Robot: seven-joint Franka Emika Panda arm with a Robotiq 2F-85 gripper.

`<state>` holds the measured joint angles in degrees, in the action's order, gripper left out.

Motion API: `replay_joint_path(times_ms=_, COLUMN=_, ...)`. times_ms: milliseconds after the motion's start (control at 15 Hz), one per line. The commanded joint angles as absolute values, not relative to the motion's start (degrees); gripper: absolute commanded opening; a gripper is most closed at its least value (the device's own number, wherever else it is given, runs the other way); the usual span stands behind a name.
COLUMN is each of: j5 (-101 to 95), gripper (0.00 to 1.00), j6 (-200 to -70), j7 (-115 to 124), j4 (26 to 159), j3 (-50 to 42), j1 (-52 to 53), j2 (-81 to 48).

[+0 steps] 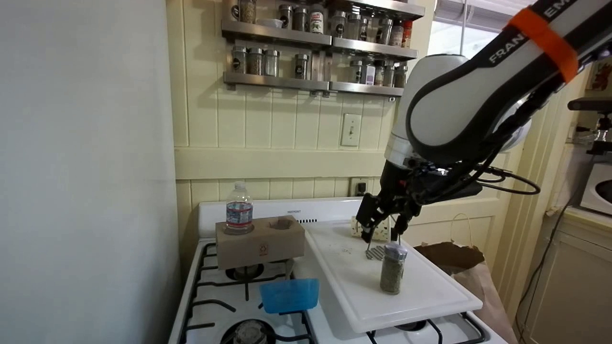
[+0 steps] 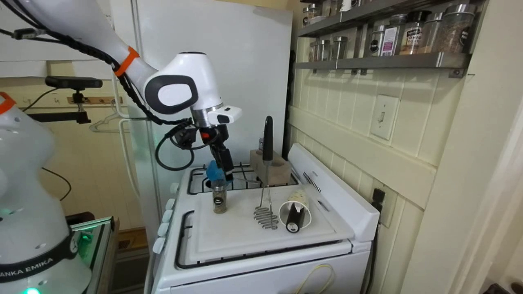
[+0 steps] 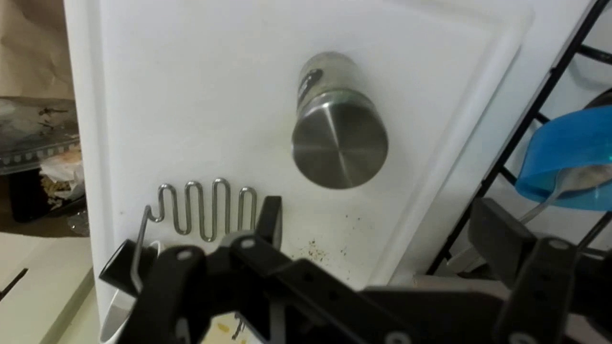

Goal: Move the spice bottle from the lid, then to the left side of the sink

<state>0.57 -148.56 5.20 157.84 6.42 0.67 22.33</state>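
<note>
Grab hasn't happened yet, so I'd call this the lining-up step. The spice bottle stands upright on the lid (that big white slab lying across the stove), steel cap on top. The gripper hangs above the lid with its jaws spread wide and nothing between them. In the wrist view the bottle sits ahead of the fingertips, not between them, and off toward the finger next to the masher, so going straight down and closing would probably miss.

What I'd want next: slide over to the bottle, center on it, get lower, then pinch the body below the cap. How high the tips are is honestly hard to judge from these angles. I'd also watch the masher, since a sideways swing could knock it. The carry comes after that, though I can't spot the sink in any view, so no clue which way that goes.
</note>
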Motion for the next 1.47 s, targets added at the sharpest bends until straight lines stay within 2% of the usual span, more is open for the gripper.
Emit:
replay_joint_path(times_ms=0, j5=0.16, gripper=1.0, j6=-149.37, j7=8.58, j4=157.78, j3=7.36, j1=1.3, j2=17.83)
replay_joint_path(times_ms=533, j5=-0.82, gripper=1.0, j6=-149.98, j7=11.4, j4=157.7, j3=7.14, j1=0.69, j2=13.3)
replay_joint_path(times_ms=800, j5=-3.12, gripper=1.0, j6=-154.67, j7=12.28, j4=157.6, j3=7.56, j1=-0.03, j2=12.64)
replay_joint_path(times_ms=867, j5=-3.28, gripper=0.83, j6=-154.5, j7=12.85, j4=157.57, j3=7.63, j1=-0.1, j2=12.7)
replay_joint_path(times_ms=933, j5=-3.24, gripper=0.72, j6=-153.58, j7=13.1, j4=157.53, j3=7.62, j1=0.02, j2=12.81)
replay_joint_path(times_ms=1333, j5=-4.49, gripper=0.26, j6=-147.89, j7=15.33, j4=157.45, j3=8.09, j1=-0.19, j2=14.32)
replay_joint_path(times_ms=1400, j5=-5.1, gripper=0.73, j6=-147.39, j7=16.26, j4=157.38, j3=8.16, j1=-0.5, j2=14.51)
